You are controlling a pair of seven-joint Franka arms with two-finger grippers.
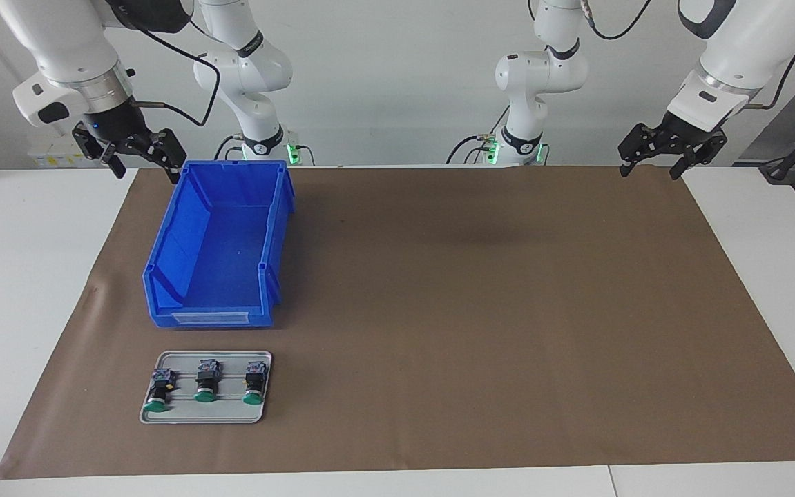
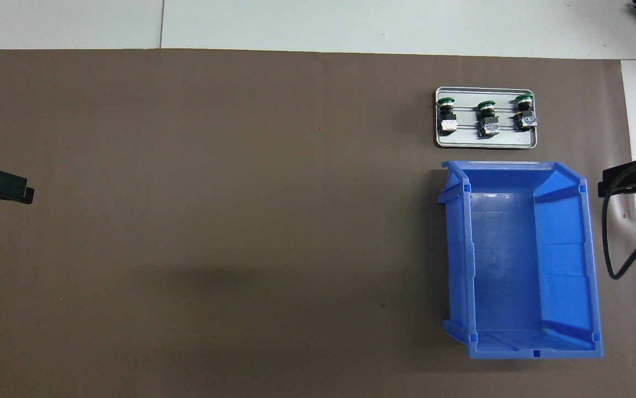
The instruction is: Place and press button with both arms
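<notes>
Three green-capped buttons lie on their sides in a row on a small grey tray (image 1: 162,414) (image 2: 486,143): one button (image 1: 158,395) (image 2: 524,110) at the right arm's end, a middle button (image 1: 206,384) (image 2: 487,117), and a third button (image 1: 254,384) (image 2: 447,115). The tray sits farther from the robots than the blue bin (image 1: 217,248) (image 2: 522,265). My right gripper (image 1: 145,169) (image 2: 608,188) hangs open in the air beside the bin's near corner, holding nothing. My left gripper (image 1: 649,169) (image 2: 25,194) hangs open and empty over the mat's edge at the left arm's end.
A brown mat (image 1: 480,310) (image 2: 213,221) covers most of the white table (image 1: 24,276). The blue bin holds nothing. A black cable (image 2: 624,260) loops down from the right arm beside the bin.
</notes>
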